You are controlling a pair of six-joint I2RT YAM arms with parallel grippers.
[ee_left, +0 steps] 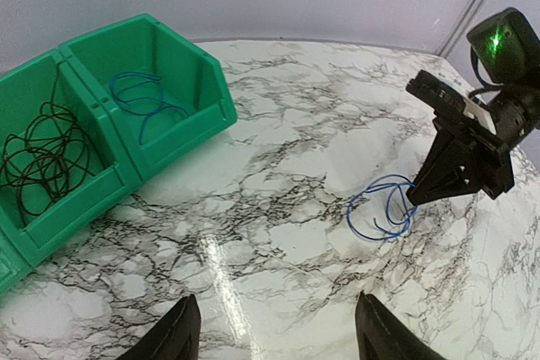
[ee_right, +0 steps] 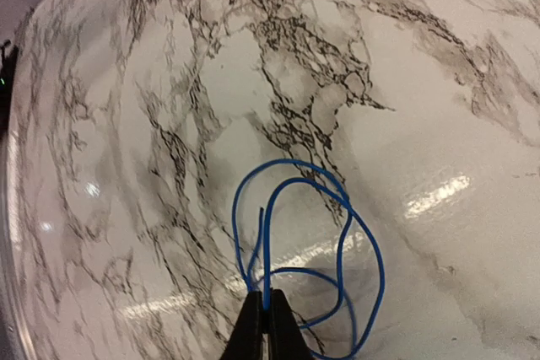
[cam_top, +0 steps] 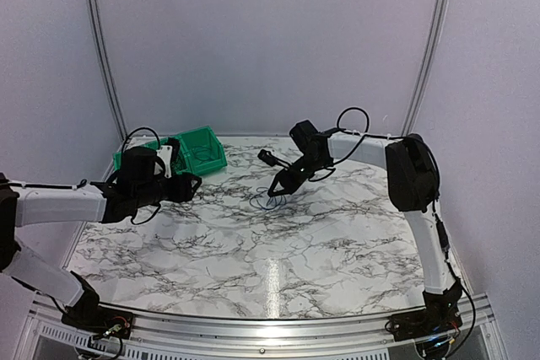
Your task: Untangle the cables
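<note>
A thin blue cable (ee_right: 300, 160) lies in loose loops on the marble table (cam_top: 278, 242) near the middle back. My right gripper (ee_right: 267, 294) is shut on one strand of it, fingertips low at the table; the top view shows the same gripper (cam_top: 274, 192) at the cable (cam_top: 263, 201). From the left wrist, that cable (ee_left: 384, 208) hangs at the right gripper's tip (ee_left: 418, 196). My left gripper (ee_left: 277, 297) is open and holds nothing, hovering over bare marble to the left, apart from the cable. A black cable tangle (ee_left: 42, 153) and another blue cable (ee_left: 139, 103) lie in green bins.
Three joined green bins (ee_left: 198, 120) stand at the table's back left, just behind my left gripper (cam_top: 181, 185) in the top view. A curved metal rail edges the table at the front (cam_top: 270, 326). White walls close in the back and sides.
</note>
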